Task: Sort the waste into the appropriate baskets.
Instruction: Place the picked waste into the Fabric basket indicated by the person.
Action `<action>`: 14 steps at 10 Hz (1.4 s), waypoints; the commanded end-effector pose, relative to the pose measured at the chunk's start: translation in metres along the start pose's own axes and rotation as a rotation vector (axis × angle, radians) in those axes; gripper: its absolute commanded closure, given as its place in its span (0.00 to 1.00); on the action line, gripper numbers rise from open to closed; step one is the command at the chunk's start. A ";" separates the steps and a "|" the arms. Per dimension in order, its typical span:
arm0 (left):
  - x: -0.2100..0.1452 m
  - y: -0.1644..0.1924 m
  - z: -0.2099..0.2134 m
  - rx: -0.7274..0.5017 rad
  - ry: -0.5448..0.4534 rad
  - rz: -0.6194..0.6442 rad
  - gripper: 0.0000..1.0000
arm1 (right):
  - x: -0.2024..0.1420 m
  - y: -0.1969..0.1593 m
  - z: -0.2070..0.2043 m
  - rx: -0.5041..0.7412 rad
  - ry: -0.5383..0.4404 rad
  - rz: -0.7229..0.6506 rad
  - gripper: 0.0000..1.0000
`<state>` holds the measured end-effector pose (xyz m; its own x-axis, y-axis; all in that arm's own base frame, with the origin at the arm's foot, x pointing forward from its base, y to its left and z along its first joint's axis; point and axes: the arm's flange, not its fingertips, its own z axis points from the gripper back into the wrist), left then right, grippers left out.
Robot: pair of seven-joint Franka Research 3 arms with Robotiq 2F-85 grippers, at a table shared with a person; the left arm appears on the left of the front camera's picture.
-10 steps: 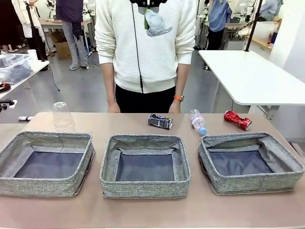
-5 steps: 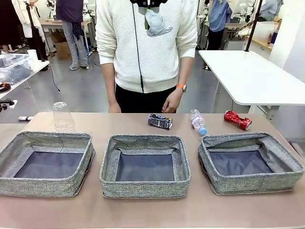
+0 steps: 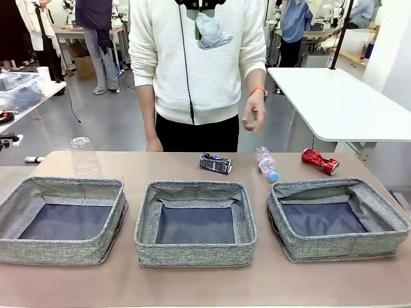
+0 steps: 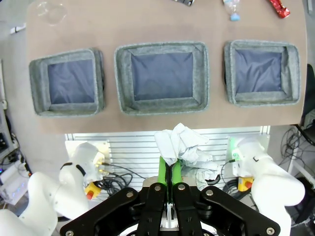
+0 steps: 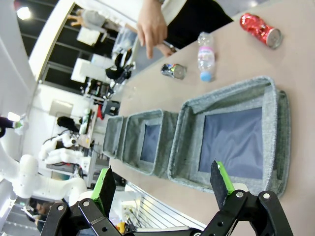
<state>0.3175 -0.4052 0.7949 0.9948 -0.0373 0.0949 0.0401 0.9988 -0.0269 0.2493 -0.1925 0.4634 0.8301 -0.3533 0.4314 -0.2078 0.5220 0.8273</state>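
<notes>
High over the table's near side, my left gripper (image 3: 198, 9) is shut on a crumpled white paper wad (image 3: 208, 31). From the left wrist, the wad (image 4: 180, 145) sits between the green fingers (image 4: 162, 169), far above the three grey baskets (image 4: 160, 102). My right gripper (image 5: 162, 183) is open and holds nothing, near the right basket (image 5: 222, 188). Along the far edge lie an upturned clear cup (image 3: 84, 156), a dark printed can (image 3: 215, 163), a plastic bottle (image 3: 266, 163) and a red can (image 3: 320, 161). The left (image 3: 61, 251), middle (image 3: 192, 255) and right (image 3: 334, 248) baskets hold nothing.
A person in a white sweater stands at the far edge, one hand (image 3: 253, 116) raised at hip height, the other low by the table. A white side table (image 3: 340, 102) stands at the back right. Bare tabletop runs in front of the baskets.
The person's hand has lifted from beside the dark can up to hip height. The litter, the baskets and the paper wad in my left gripper have not moved.
</notes>
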 end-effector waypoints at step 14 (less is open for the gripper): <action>-0.026 0.006 -0.189 -0.186 -0.103 -0.210 0.99 | 0.003 0.000 0.000 0.019 -0.016 0.024 0.00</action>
<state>0.3338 -0.4494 0.6710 0.9715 -0.1661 0.1693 0.1835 0.9787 -0.0924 0.2493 -0.1928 0.4638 0.8298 -0.3536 0.4318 -0.2080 0.5221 0.8271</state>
